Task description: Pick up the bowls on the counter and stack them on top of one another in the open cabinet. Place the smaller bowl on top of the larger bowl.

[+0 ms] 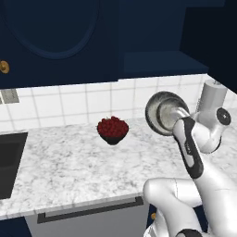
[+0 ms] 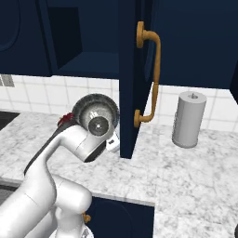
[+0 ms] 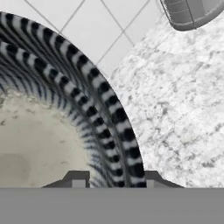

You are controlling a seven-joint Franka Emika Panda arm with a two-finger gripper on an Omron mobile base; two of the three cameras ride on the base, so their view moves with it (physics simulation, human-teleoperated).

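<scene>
Tabletop (image 1: 69,166): white-and-grey veined marble with a pale front edge, backed by a white tiled wall (image 1: 69,104); a dark sink recess (image 1: 9,162) is cut in at its left end.

Open cabinet (image 2: 83,46): dark navy wall unit with a bare shelf recess above the tabletop. Its door (image 2: 132,79) stands edge-on in the right base view and carries a curved brass handle (image 2: 151,74). A neighbouring navy door (image 1: 51,32) has a round inset panel.

Arm (image 1: 203,185): white segments with dark joints, rising from the base and bent at the wrist so that the hand points toward the tiled wall, above the tabletop and below the shelf.

Grey bowl (image 1: 162,113): round, held off the tabletop and tipped on its side, with a dark striped outside and a pale speckled inside (image 3: 39,144). Which of the two bowls it is cannot be told.

Paper towel roll (image 2: 189,119): pale grey cylinder, upright on the tabletop right of the door.

Berry bowl (image 1: 112,129): small dark bowl heaped with red berries, on the tabletop near the wall.

End effector (image 3: 113,178): narrow, one fingertip on each side of the grey bowl's rim, gripping it.
</scene>
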